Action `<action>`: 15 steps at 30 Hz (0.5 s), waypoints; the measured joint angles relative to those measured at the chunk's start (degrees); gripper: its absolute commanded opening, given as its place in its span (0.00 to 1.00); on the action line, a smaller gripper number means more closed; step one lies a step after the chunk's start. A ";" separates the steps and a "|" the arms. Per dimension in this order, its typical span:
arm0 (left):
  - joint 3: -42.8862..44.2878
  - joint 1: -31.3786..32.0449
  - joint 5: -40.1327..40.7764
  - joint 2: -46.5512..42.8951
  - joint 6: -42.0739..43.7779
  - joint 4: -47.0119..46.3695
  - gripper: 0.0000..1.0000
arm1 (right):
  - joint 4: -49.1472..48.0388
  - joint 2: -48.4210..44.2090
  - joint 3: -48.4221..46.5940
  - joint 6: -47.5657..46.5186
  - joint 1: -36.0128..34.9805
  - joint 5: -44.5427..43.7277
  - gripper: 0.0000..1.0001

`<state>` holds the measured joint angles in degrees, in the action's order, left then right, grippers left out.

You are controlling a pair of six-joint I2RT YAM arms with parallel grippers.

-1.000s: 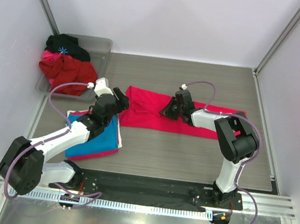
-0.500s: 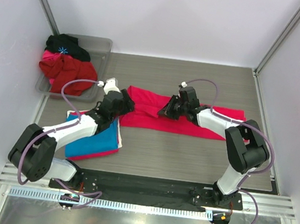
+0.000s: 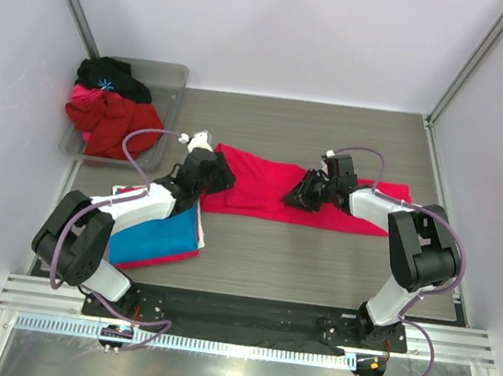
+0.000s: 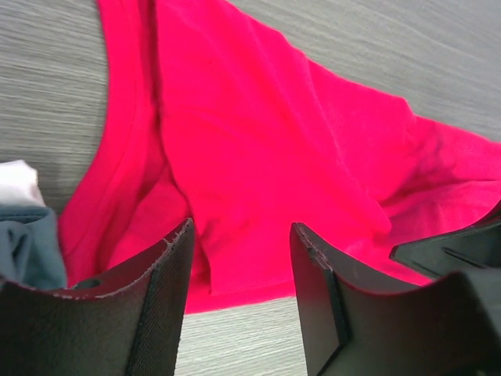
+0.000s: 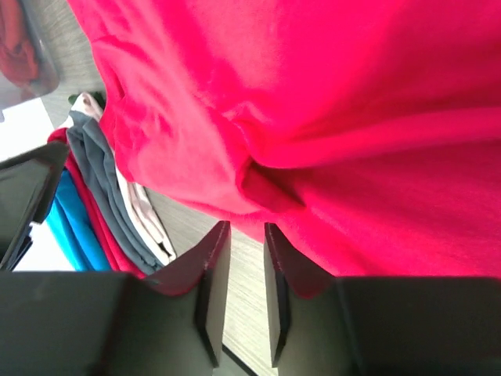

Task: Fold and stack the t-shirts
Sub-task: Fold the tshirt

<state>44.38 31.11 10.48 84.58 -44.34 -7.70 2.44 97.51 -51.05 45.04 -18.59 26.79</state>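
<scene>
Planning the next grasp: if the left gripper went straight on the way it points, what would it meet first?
Most likely the crimson-pink t-shirt, near its folded edge: cloth fills the gap ahead of the open left gripper. How far off it lies is unclear.

The shirt fills the middle of the frame, lying flat on the grey table. It has soft folds, and its neck opening runs down the left side. At the bottom, the left gripper has its two black fingers apart, with the lower edge of the shirt and a strip of table between them. In the lower left there is some white cloth over grey cloth (only a corner shows). A black shape enters from the right edge, over the shirt.
</scene>
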 measured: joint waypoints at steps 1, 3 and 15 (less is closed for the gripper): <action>0.42 0.02 -0.33 0.63 0.02 0.15 0.50 | -0.07 0.00 -0.02 -0.24 0.04 0.35 0.34; 0.85 0.11 -1.16 1.55 0.15 0.44 0.49 | -0.07 0.00 -0.02 -0.79 -0.07 0.92 0.36; -0.85 0.17 -4.52 -0.66 -0.55 3.93 0.51 | -0.07 1.16 0.00 -4.68 -0.07 1.51 0.34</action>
<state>43.53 31.29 5.96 83.92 -44.88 -3.77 2.37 98.67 -51.05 40.36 -18.65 28.29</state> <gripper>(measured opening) 0.505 0.348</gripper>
